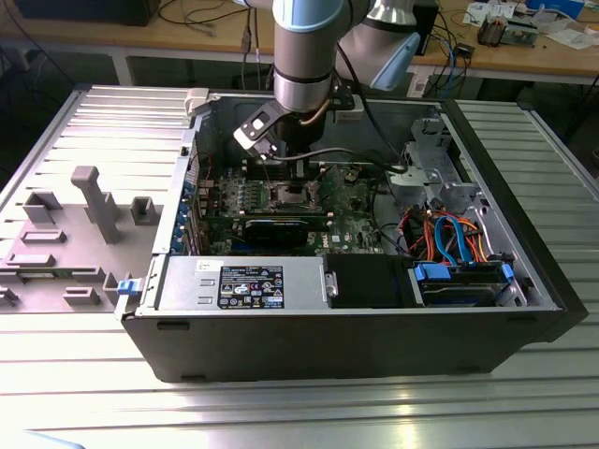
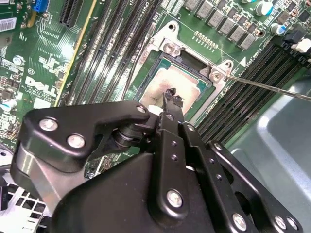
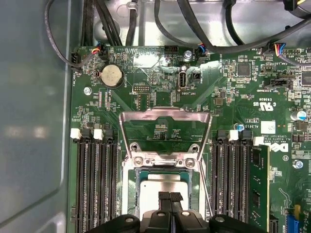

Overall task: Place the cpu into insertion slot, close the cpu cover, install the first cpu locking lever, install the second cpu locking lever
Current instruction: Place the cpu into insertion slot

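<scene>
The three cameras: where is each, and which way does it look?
Exterior view: outside the computer case, looking down into it; arm and gripper show.
First wrist view: on the wrist, squarely facing the motherboard; gripper tips show.
Second wrist view: on the wrist, slanting past the gripper's linkage.
Shared: both wrist views show the cpu in the insertion slot.

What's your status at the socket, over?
Gripper shut, tips at the cpu. Cpu lying in the insertion slot. Cpu cover open, swung back. Thin lever rod beside the slot, not across it.
</scene>
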Robot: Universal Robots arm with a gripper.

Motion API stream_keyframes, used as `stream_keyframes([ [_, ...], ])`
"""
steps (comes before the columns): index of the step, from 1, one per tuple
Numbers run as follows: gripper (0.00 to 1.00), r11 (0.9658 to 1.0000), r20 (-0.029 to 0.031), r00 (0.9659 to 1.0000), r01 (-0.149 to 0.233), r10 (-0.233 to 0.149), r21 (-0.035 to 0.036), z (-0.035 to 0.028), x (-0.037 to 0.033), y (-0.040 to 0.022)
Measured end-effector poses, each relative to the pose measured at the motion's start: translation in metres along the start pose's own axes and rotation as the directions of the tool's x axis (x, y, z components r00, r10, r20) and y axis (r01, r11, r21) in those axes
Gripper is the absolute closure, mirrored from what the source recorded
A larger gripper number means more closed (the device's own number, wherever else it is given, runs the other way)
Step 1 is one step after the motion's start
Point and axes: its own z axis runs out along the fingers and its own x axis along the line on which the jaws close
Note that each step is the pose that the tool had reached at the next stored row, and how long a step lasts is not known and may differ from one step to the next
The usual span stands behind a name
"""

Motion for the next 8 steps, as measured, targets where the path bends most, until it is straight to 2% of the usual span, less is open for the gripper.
stream_keyframes([
  [8, 0.89, 1.0000, -0.0063, 1.0000, 0.007, -0.007, 0.0009, -0.0001, -0.0042, 0.0025],
])
